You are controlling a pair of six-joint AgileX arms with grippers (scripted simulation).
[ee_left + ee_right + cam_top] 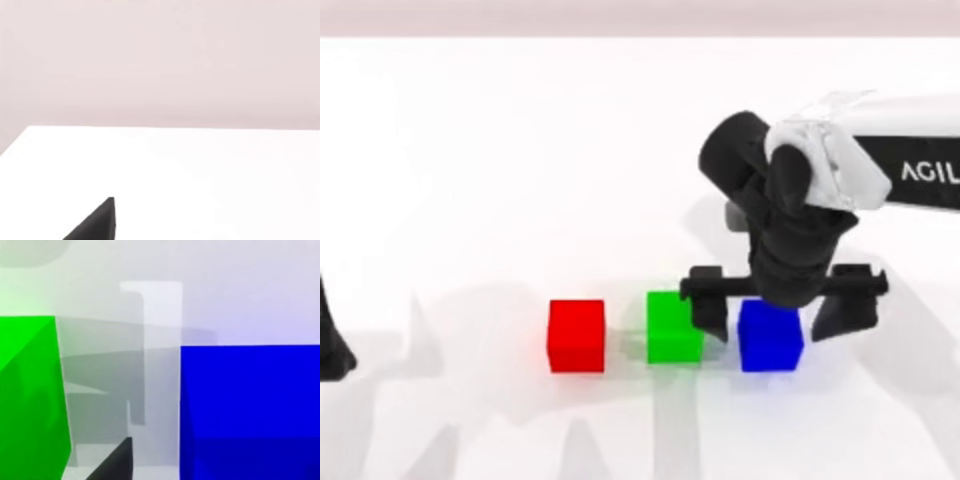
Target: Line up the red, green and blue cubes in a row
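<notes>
Right gripper (771, 312), nearest the top camera, straddles the blue cube (770, 336) with fingers spread apart; green cube (674, 328) sits just left of blue, red cube (576, 336) beyond; each looks rigid, light, smooth-faced, best pinched across opposite flat sides; left gripper (332, 355) idles far left.

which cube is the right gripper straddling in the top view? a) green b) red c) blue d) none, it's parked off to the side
c: in the top view the right gripper has its open fingers on either side of the blue cube, one of them in the gap next to the green cube.
</notes>
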